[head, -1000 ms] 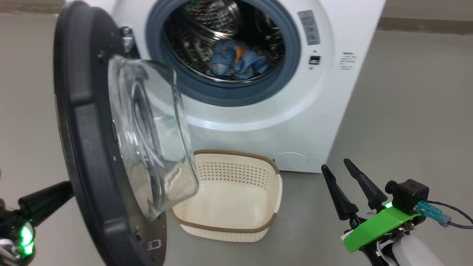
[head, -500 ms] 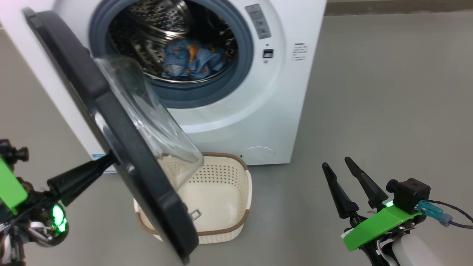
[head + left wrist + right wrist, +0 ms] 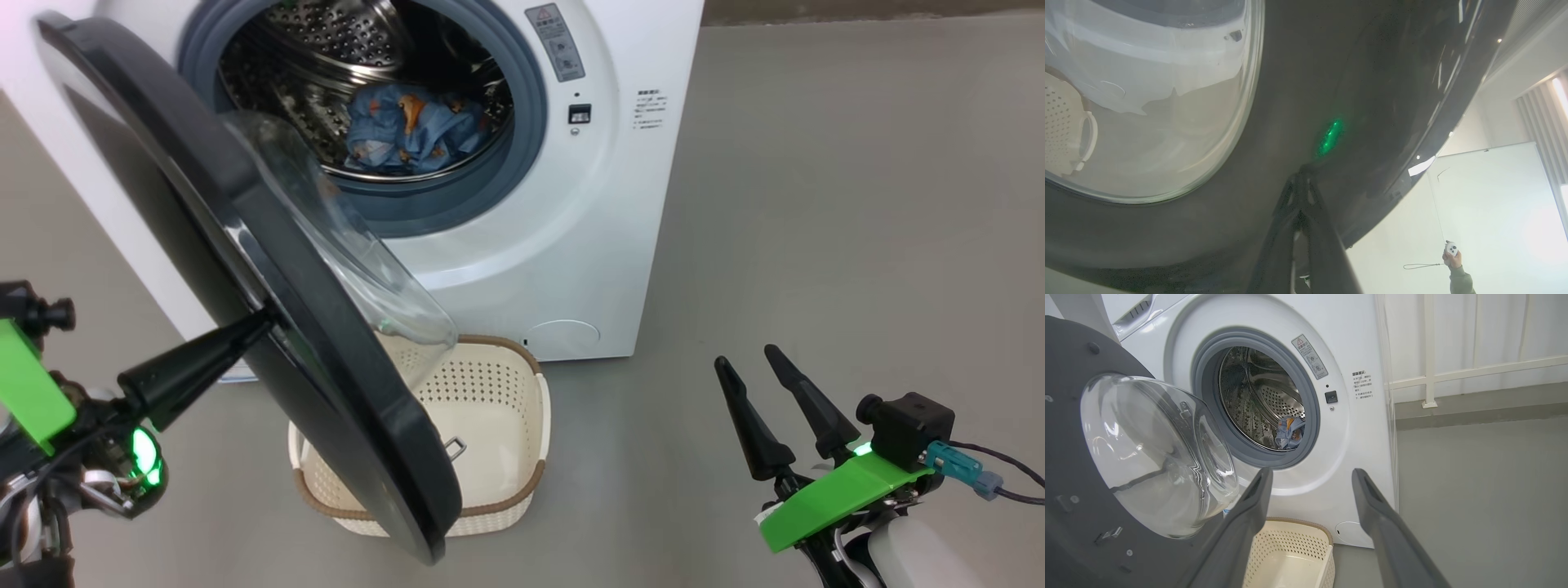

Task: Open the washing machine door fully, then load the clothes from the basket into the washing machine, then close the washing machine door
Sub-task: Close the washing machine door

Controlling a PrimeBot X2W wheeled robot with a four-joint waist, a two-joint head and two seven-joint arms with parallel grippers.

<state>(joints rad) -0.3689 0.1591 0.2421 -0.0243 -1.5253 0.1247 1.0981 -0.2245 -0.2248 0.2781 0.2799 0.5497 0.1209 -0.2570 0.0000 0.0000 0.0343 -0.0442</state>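
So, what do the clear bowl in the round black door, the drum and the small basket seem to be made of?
The clear domed bowl in the round black door looks like thick glass: transparent, with bright reflections. The perforated shiny drum looks like stainless steel: mirror-like grey. The cream rectangular basket seems moulded matte plastic; its brown rim imitates weave.

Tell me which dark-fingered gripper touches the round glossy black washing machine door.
The left gripper, shut, tip against the door; the right gripper is open, well apart.
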